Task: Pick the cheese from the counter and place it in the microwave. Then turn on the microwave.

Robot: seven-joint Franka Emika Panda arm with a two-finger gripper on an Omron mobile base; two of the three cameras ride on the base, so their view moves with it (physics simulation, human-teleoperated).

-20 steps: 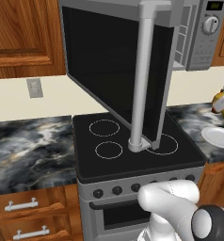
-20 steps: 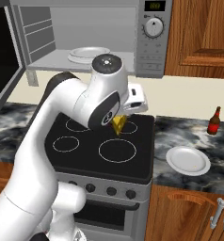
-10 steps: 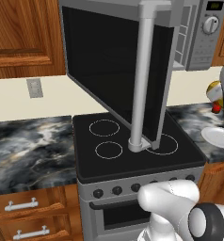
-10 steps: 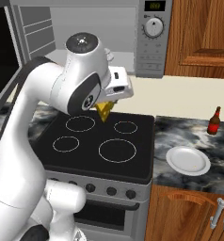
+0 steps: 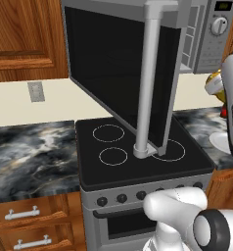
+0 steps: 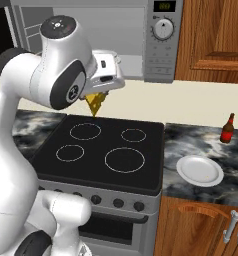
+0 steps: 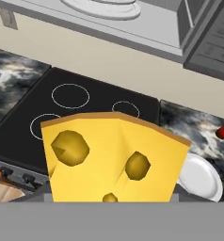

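My gripper [image 6: 97, 97] is clamped on the cheese [image 6: 95, 104], a yellow holed wedge hanging under my hand in the air above the far left part of the black stovetop [image 6: 106, 152]. It is lifted clear of the counter [image 6: 206, 145]. Just beyond and above it stands the microwave [image 6: 163, 37], its dark glass door [image 5: 116, 68] swung wide open to the left, with a white dish [image 7: 102, 7] inside. To the right, on the counter, lie a white plate [image 6: 199, 170] and, farther back, a brown bottle [image 6: 227, 129].
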